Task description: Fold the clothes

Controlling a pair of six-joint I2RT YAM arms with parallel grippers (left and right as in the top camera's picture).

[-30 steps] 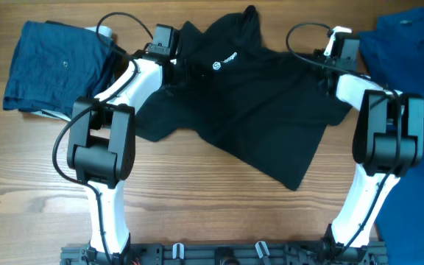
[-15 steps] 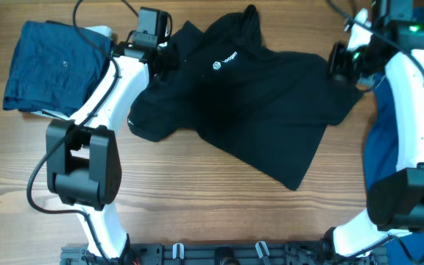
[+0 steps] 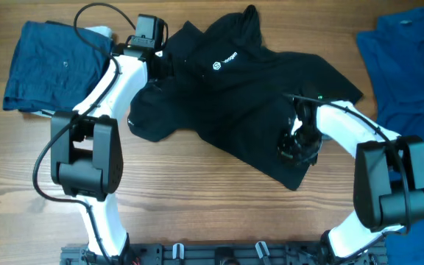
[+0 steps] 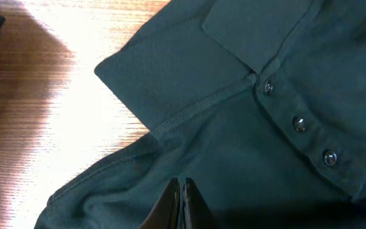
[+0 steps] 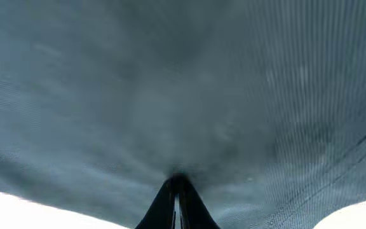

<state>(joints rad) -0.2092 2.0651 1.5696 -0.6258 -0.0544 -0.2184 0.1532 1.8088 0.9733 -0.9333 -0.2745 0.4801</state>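
Note:
The black T-shirt (image 3: 249,103) lies spread and rumpled across the table's far middle, with its white round logo (image 3: 218,66) facing up. Its collar and placket buttons (image 4: 297,122) show in the left wrist view. My left gripper (image 3: 166,68) is shut, with its tips (image 4: 183,184) raised above the fabric by the left shoulder seam. I cannot see cloth between them. My right gripper (image 3: 293,147) is low over the shirt's lower right part. It is shut, and the fabric puckers at its tips (image 5: 176,181).
Folded dark navy garments (image 3: 50,66) with a pale one beneath lie at the far left. A bright blue collared shirt (image 3: 411,59) lies along the right edge. Bare wooden table (image 3: 197,199) runs along the front.
My right arm swung from the shirt's far right corner, up and out, then down onto the lower right of the shirt. My left gripper shifted slightly near the collar.

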